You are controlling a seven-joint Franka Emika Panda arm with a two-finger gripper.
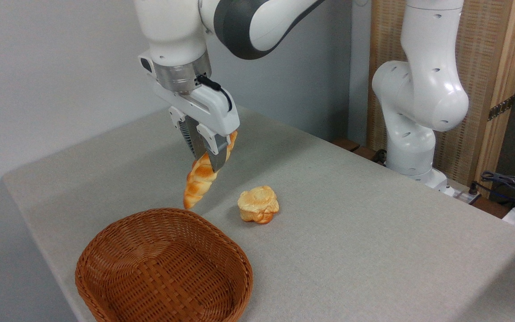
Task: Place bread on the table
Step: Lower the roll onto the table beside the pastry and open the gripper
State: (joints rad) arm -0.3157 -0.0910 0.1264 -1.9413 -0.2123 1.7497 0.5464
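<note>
The bread point(198, 181), a long braided golden-orange loaf, hangs tilted in the air with its lower tip just above the far rim of the wicker basket. My gripper point(209, 157) is shut on the loaf's upper half, the fingers pinching it from both sides, and the loaf's top end pokes out behind the fingers. The grey table point(351, 214) lies below, and the loaf does not touch it.
A brown wicker basket point(105, 250) stands empty at the table's front left edge. A small pale flower-shaped bun point(258, 204) rests on the table right of the loaf. The arm's white base point(411, 134) stands at the back right, with cables point(512, 183) beside it.
</note>
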